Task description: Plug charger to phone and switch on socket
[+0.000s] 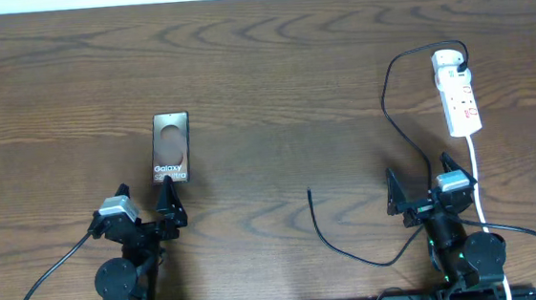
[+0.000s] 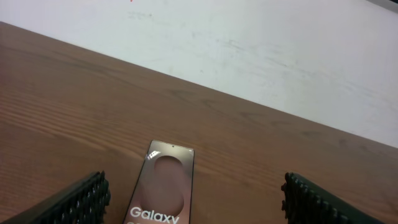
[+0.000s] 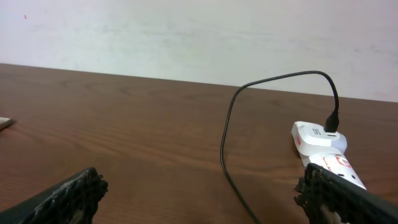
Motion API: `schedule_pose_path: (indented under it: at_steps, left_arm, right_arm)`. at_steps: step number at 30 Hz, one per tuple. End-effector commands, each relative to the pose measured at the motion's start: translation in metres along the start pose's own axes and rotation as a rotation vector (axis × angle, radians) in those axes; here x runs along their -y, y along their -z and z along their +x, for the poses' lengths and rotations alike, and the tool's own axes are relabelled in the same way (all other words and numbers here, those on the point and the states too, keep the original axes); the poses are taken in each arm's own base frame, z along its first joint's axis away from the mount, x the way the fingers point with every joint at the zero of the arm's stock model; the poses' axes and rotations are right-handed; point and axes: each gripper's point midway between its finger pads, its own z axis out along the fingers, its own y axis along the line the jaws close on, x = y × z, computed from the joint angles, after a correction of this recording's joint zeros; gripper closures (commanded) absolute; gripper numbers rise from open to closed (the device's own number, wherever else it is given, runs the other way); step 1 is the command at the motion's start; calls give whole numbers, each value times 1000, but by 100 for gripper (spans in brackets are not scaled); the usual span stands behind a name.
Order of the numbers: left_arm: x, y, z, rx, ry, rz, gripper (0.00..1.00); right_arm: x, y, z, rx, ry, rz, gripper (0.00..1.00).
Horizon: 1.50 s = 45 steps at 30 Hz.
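Note:
The dark brown phone (image 1: pixel 170 148) with white "Galaxy" lettering lies flat on the wooden table, left of centre; it also shows in the left wrist view (image 2: pixel 165 183). My left gripper (image 1: pixel 146 209) is open and empty just behind its near end, raised above the table. The white socket strip (image 1: pixel 458 92) lies at the right. The black charger cable (image 1: pixel 402 120) is plugged into the strip's far end (image 3: pixel 331 122) and curves down to a free tip (image 1: pixel 310 193) at the table's middle. My right gripper (image 1: pixel 424 187) is open and empty, raised above the table.
The strip's white cord (image 1: pixel 478 177) runs down past my right arm. A pale wall (image 3: pixel 186 37) stands beyond the table's far edge. Robot cables trail at the near edge by both arm bases.

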Motion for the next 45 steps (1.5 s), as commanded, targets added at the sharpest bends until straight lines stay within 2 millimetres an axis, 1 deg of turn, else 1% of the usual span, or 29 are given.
schedule_pose_path:
  at_steps: [1, 34, 38, 42, 45]
  left_arm:
    - [-1, 0, 17, -60, -6, 3, 13]
    - [-2, -1, 14, -51, -7, 0, 13]
    - [5, 0, 0, 0, 24, 29, 13]
    - [8, 1, -8, 17, 28, 34, 13]
    - [15, 5, -27, 51, 23, 46, 13]
  right_arm:
    - [-1, 0, 1, 0, -6, -2, 1]
    - [-1, 0, 1, 0, -6, -2, 1]
    - [-1, 0, 1, 0, -6, -2, 1]
    - [-1, 0, 1, 0, -6, -2, 1]
    - [-1, 0, 1, 0, -6, -2, 1]
